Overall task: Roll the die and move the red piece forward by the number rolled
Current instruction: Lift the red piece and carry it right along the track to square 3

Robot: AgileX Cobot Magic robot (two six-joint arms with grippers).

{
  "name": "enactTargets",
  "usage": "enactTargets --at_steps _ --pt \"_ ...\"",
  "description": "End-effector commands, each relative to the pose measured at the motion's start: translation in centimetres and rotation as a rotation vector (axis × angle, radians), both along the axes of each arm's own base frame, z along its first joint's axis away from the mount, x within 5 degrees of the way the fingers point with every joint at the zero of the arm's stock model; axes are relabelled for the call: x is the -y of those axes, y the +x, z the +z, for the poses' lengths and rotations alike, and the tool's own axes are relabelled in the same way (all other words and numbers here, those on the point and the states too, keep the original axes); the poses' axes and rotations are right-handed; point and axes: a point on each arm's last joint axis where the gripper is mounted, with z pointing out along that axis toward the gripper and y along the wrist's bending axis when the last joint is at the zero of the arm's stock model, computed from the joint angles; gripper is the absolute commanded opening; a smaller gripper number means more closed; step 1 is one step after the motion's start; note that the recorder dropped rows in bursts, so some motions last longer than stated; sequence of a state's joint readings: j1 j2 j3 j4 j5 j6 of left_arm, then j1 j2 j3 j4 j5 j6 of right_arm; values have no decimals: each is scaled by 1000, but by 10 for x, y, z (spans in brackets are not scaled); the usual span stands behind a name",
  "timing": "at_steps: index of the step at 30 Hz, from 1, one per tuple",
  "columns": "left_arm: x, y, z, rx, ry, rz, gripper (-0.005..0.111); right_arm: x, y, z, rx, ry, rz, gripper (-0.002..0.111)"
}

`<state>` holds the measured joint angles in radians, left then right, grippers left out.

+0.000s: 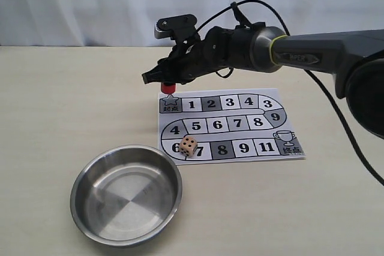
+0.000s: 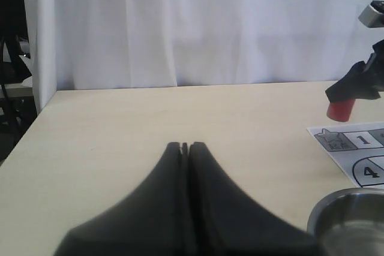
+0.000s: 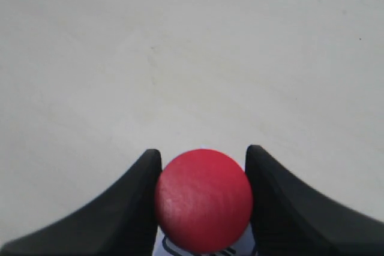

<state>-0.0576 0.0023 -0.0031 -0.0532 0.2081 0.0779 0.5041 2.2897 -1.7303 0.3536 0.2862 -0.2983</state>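
The red piece (image 3: 204,201) sits between the two black fingers of my right gripper (image 3: 204,159), which touch it on both sides. In the exterior view the red piece (image 1: 168,87) is at the star square at the board's far left corner, under the right gripper (image 1: 159,78); I cannot tell whether it rests on the board. The cream die (image 1: 188,145) lies on the board's near row, over squares 6 and 7. My left gripper (image 2: 186,146) is shut and empty above bare table, away from the board.
The printed paper board (image 1: 287,107) lies flat at mid-table. A round steel bowl (image 1: 78,184) stands in front of it to the left, its rim close to the die. The right arm and its cable reach in from the right.
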Motion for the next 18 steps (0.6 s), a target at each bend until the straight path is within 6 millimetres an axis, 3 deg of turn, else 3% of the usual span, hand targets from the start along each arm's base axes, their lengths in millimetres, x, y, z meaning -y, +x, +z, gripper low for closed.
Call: enactTargets --at_steps 1,10,18 --pt "0 0 0 9 -2 -1 0 4 0 14 9 9 -4 4" --pt "0 0 0 9 -2 -1 0 30 8 10 -30 -11 -46 4" --pt "0 0 0 9 -2 -1 0 44 4 -12 -26 -31 -82 4"
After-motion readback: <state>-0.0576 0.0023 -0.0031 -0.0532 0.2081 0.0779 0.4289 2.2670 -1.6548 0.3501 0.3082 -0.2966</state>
